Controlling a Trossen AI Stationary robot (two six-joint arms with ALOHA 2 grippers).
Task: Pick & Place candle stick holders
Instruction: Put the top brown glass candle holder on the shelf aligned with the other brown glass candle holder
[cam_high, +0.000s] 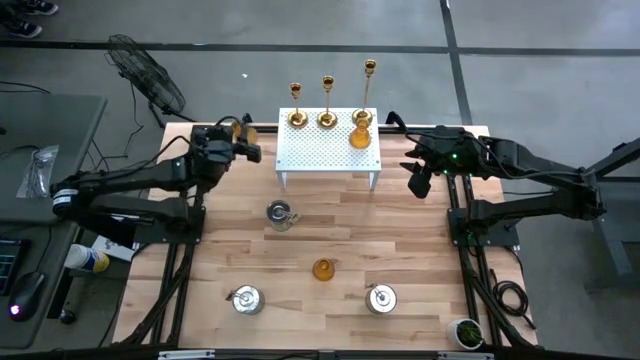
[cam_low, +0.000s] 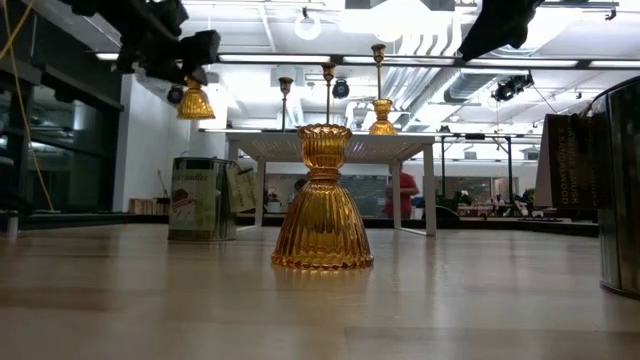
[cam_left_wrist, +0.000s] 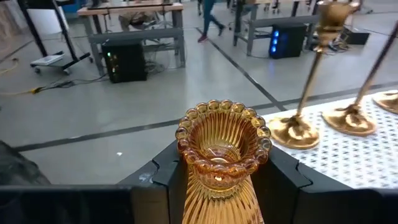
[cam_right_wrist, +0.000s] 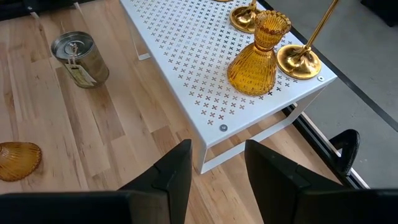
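Note:
My left gripper (cam_high: 238, 128) is shut on an amber cup (cam_left_wrist: 221, 155), in the air left of the white perforated rack (cam_high: 328, 152). Three gold candlesticks (cam_high: 327, 117) stand along the rack's far edge, and a second amber cup (cam_high: 360, 135) stands by the rightmost one. A third amber cup (cam_high: 323, 269) stands on its flared base at mid-table. Three silvery pots (cam_high: 280, 213) (cam_high: 247, 299) (cam_high: 381, 298) stand on the table. My right gripper (cam_high: 415, 172) is open and empty, right of the rack. My left gripper pinches the amber cup's narrow neck (cam_left_wrist: 214, 186), just below its beaded rim, between its two fingers (cam_left_wrist: 166, 180). The cup is upright and lifted clear, its flared base (cam_low: 195, 103) hanging below the fingers well above the table.
The rack stands on thin legs at the table's far middle. In the right wrist view its near right corner (cam_right_wrist: 224, 127) is just ahead of my open fingers. Bare wood lies between the pots. A small potted plant (cam_high: 466, 332) sits at the near right corner.

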